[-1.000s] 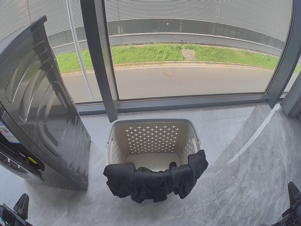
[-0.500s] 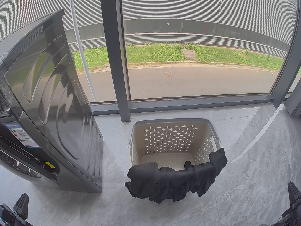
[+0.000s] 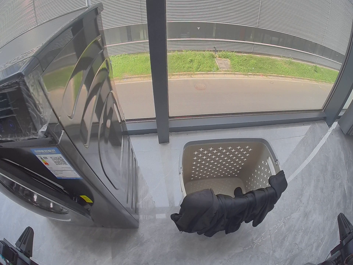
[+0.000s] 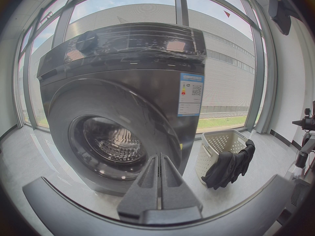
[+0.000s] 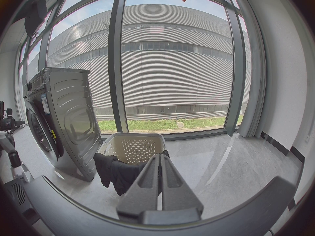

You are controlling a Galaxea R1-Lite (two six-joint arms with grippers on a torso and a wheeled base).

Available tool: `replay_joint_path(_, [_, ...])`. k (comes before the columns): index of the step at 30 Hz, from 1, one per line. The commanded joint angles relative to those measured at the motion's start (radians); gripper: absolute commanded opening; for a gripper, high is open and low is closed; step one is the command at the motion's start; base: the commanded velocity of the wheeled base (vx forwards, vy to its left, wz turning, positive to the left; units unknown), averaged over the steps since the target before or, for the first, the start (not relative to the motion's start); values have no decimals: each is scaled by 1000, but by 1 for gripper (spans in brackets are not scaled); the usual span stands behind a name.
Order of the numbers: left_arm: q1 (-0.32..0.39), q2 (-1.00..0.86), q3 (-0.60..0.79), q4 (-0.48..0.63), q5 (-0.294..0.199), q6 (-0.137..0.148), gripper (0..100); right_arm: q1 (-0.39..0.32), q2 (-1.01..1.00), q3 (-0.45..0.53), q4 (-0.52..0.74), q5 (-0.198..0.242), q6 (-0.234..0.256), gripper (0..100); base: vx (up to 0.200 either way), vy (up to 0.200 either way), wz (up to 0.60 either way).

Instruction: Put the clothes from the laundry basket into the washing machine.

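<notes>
A cream laundry basket (image 3: 229, 144) with star-shaped holes stands on the floor by the window. A black garment (image 3: 224, 210) hangs over its near rim; the basket's floor looks bare. To its left stands the dark grey washing machine (image 3: 92, 129), and its round front port (image 4: 110, 145) shows the steel drum. My left gripper (image 4: 159, 159) is shut and holds nothing, low in front of the port. My right gripper (image 5: 160, 158) is also shut with nothing in it, short of the basket (image 5: 134, 146) and the garment (image 5: 115, 172).
A tall window with a dark post (image 3: 158, 63) runs behind the basket and the machine. Grey marble floor (image 3: 312, 188) lies open to the right of the basket. A narrow strip of floor (image 3: 156, 181) separates machine and basket.
The head view has swung left, so the machine and basket sit further right in the picture. The garment, the basket and both grippers show no change of their own.
</notes>
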Motion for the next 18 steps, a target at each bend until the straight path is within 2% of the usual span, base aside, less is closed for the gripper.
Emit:
replay_joint_path(1, [0,-18,16,0,0,0,0,1,-18,18,-1,0,0,0,0,0,0])
replay_joint_path(4, [0,-18,16,0,0,0,0,1,-18,18,-1,0,0,0,0,0,0])
replay_joint_path(13, [0,-18,16,0,0,0,0,1,-18,18,-1,0,0,0,-200,0,0])
replay_joint_path(18, [0,-18,16,0,0,0,0,1,-18,18,-1,0,0,0,0,0,0])
